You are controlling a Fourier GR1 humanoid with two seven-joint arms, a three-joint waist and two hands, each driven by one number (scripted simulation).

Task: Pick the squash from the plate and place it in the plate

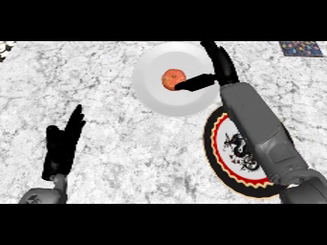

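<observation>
The upper plate [159, 100] sits on the worktop [124, 143] just above the frame's centre, with the squash [172, 79] near its middle. The right hand [225, 67] lies over that plate's right rim, thumb reaching left to the squash. The lower plate [223, 158] lies just beside it, down and to the right, partly under the right forearm [255, 124]. The left hand [60, 148] rests at lower left, well apart from both plates.

The right hand [225, 67] stretches forward, fingers straight; the left hand [60, 143] rests open.
</observation>
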